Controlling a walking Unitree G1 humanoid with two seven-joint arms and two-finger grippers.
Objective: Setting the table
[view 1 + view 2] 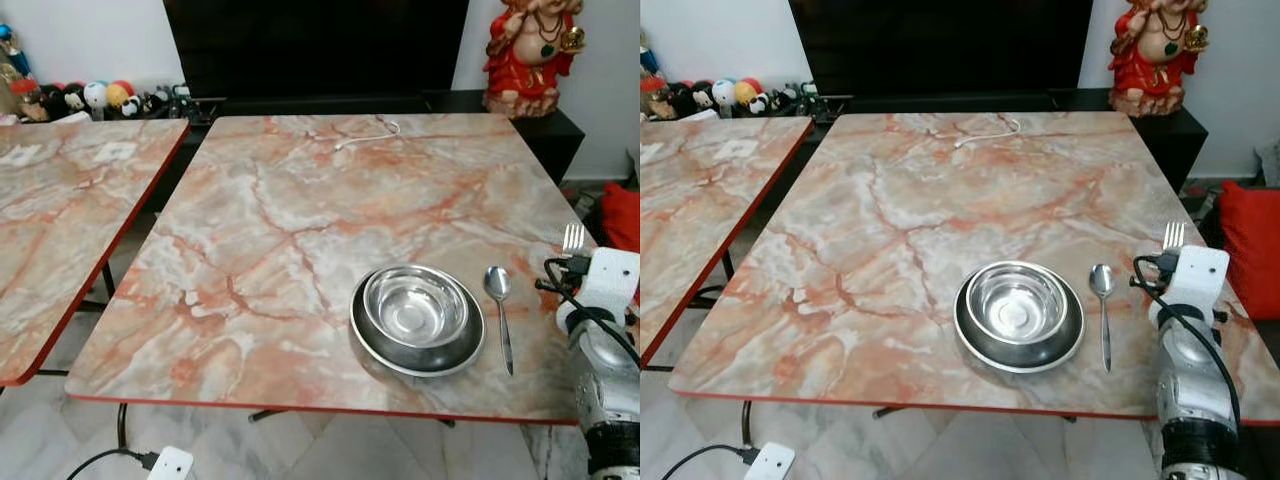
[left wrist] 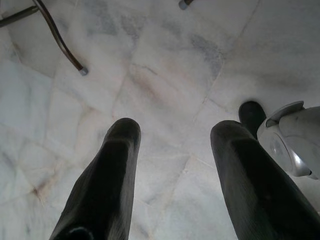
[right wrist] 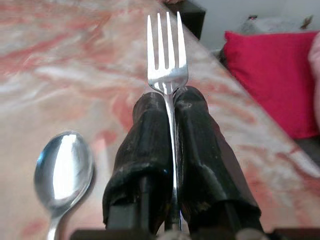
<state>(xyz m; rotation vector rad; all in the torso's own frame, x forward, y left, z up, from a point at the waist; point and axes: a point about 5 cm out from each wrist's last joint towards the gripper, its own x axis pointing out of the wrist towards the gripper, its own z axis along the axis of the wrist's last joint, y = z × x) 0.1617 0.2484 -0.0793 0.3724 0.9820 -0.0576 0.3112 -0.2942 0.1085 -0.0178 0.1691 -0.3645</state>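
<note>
Right gripper clamps fork over tabletop near right edge, beside spoon & bowl; next: lower fork flat, release; left gripper idle, fingers apart.

My right arm is a silver, rounded metal casing with a dull sheen, ending near the bottom edge in a darker knurled ring with fine ridges. On top of its wrist sits a white, boxy camera housing with soft corners. A black cable loops out of a black plug at the housing's left side and trails down over the silver shell. My right gripper has two long black fingers with a matte, slightly rough rubbery skin, worn at the base. My left gripper has the same thick, round-tipped black fingers. Beside them I see a white and grey rounded shell of my body.
</note>
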